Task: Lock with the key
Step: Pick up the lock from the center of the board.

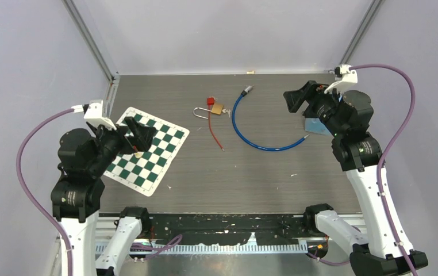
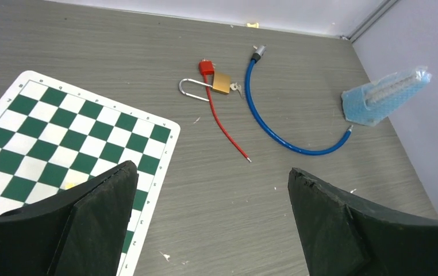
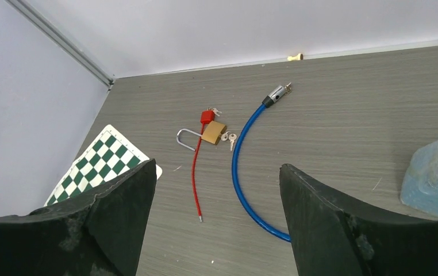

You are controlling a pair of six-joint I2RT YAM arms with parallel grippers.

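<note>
A brass padlock with a silver shackle lies flat on the grey table at the back middle. It also shows in the left wrist view and the right wrist view. Small silver keys lie just right of it, also seen in the left wrist view. My left gripper is open and empty above the chessboard, well left of the padlock. My right gripper is open and empty, raised at the right, apart from the padlock.
A red cable with a red head touches the padlock. A blue cable curves to its right. A green-and-white chessboard mat lies at the left. A light blue bag sits under my right arm.
</note>
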